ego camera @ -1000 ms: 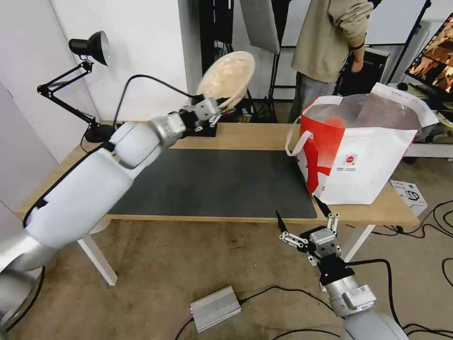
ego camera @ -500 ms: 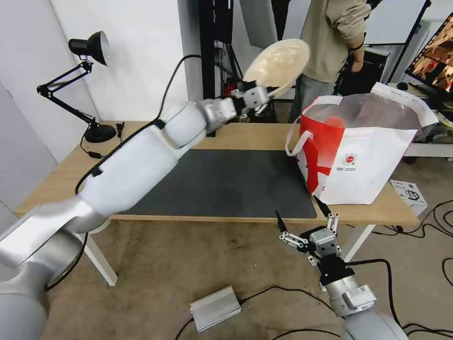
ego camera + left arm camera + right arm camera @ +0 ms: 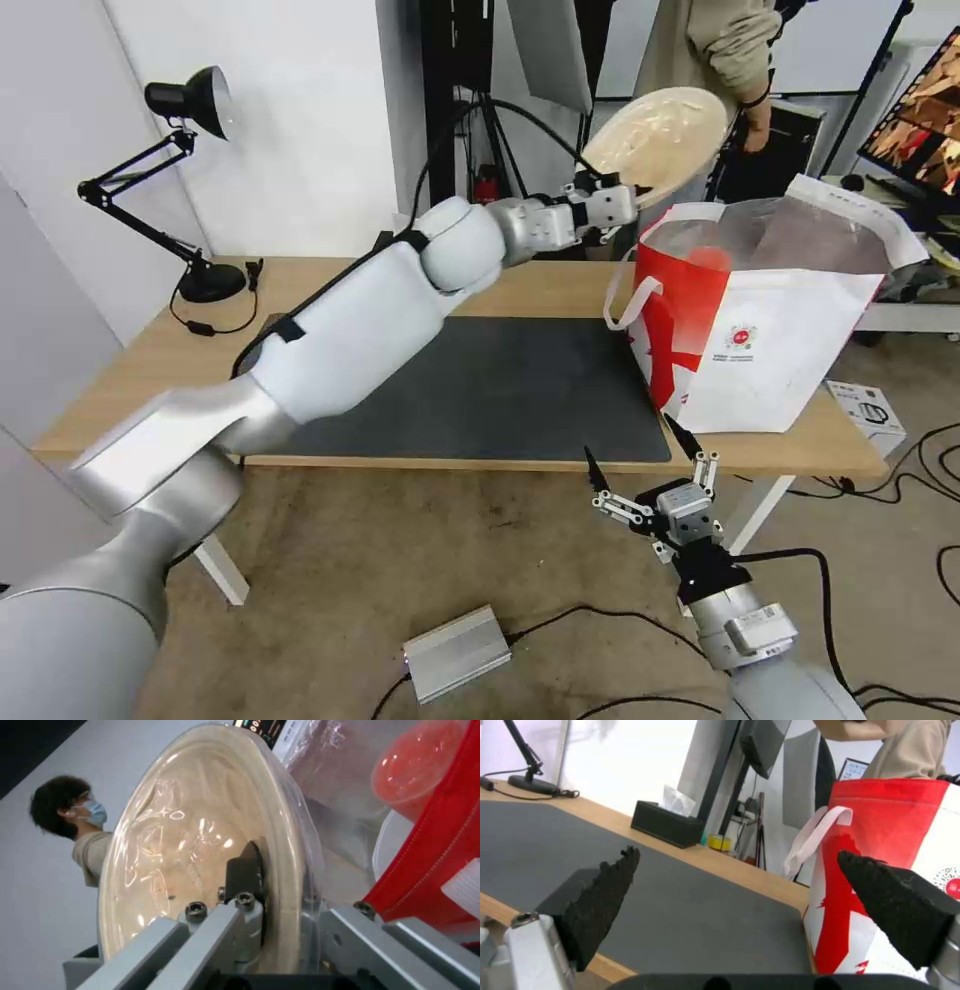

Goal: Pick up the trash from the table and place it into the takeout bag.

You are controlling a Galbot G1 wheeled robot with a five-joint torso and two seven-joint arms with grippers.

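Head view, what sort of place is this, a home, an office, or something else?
Probably a lab or studio set up for robot recording, not a home. A long wooden table stands on bare floor, with loose cables and an electronics box lying there, plus light stands and a monitor behind.

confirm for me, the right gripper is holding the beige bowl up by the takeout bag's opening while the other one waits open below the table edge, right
Not quite: the left gripper holds the beige bowl beside the takeout bag, as the head view shows. The right gripper is the one waiting open below the table edge.

The bowl (image 3: pixel 668 128) showed pale beige under glossy clear film. The takeout bag (image 3: pixel 760 330) was red and white, silver-lined, beside a dark grey mat (image 3: pixel 480 390).
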